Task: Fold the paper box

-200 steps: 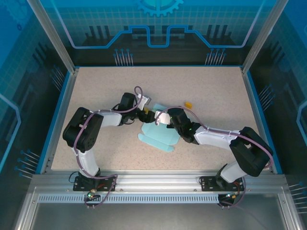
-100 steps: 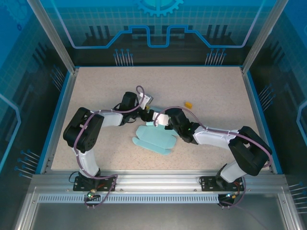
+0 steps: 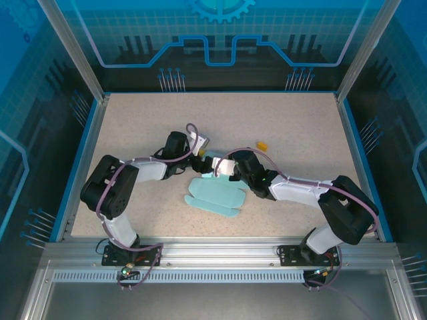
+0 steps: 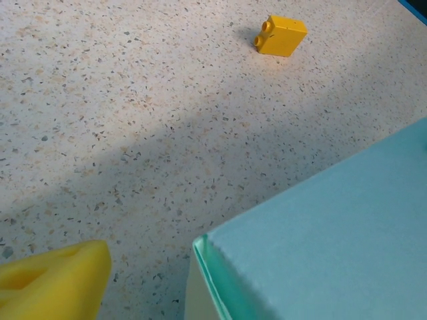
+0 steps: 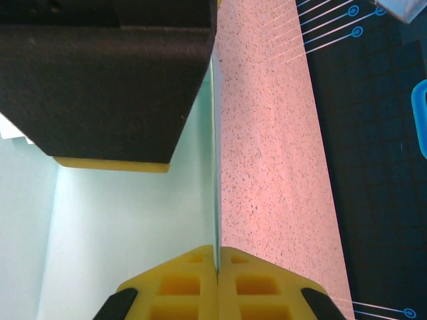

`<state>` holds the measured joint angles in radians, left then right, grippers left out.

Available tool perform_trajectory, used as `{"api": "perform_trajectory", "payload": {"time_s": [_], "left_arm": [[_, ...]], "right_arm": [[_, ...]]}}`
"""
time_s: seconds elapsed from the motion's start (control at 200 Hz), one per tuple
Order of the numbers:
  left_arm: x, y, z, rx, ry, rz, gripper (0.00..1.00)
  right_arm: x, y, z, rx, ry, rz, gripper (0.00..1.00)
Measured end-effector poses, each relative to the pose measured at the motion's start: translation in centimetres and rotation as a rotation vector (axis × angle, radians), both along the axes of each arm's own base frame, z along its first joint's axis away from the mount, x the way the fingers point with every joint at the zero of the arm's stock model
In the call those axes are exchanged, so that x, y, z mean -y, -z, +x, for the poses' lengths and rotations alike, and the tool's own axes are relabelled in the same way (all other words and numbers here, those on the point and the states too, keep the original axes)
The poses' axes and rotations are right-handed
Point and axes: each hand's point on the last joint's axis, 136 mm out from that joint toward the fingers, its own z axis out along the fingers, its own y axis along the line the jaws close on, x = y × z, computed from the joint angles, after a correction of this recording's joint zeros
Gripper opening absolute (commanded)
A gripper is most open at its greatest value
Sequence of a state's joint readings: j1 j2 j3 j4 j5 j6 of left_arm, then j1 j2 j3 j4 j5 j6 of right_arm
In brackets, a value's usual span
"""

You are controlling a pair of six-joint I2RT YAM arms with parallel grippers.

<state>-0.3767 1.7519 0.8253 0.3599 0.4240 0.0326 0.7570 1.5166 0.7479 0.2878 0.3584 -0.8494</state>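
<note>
Yellow pads [image 5: 180, 287] of the right gripper [image 5: 217, 261] are pressed together on the thin edge of the box [image 5: 127, 227], a raised pale-blue panel seen edge-on at the bottom of the right wrist view. At frame centre from above, the left gripper [image 3: 202, 162] sits just beside that raised card. One yellow pad [image 4: 52, 283] shows at lower left in its own view, apart from the card's creased corner, and those fingers are open. The rest of the sheet lies flat toward the lower middle of the overhead frame, flaps and tabs spread. Folding looks barely begun: several panels up, no walls joined, tabs untucked. No cavity is formed, so the box holds nothing; a small yellow brick [image 4: 280, 35] sits well apart on the table [image 3: 133, 127], upper right of the sheet
</note>
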Motion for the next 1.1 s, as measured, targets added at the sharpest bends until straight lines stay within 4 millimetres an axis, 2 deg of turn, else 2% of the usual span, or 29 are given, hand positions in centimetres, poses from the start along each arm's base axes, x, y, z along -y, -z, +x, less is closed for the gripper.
{"api": "perform_trajectory", "payload": {"time_s": [0.35, 0.62, 0.73, 0.926, 1.101], "left_arm": [[0.2, -1.8, -0.9, 0.003, 0.031, -0.040, 0.94], [-0.5, -2.2, -2.1, -0.011, 0.031, -0.044, 0.93], [-1.8, -2.8, -2.5, -0.012, -0.007, -0.062, 0.90], [-5.9, -4.0, -2.4, -0.015, -0.152, -0.129, 0.84], [-8.8, -4.4, -1.8, -0.024, -0.301, -0.145, 0.78]], "right_arm": [[0.6, 0.2, 0.2, -0.003, 0.024, -0.018, 0.00], [0.8, 0.3, 0.2, -0.005, 0.029, -0.024, 0.00], [1.0, 0.4, 0.3, -0.007, 0.033, -0.027, 0.00], [1.2, 0.4, 0.4, -0.005, 0.042, -0.032, 0.00], [1.3, -0.2, 0.7, 0.026, 0.044, -0.037, 0.00]]}}
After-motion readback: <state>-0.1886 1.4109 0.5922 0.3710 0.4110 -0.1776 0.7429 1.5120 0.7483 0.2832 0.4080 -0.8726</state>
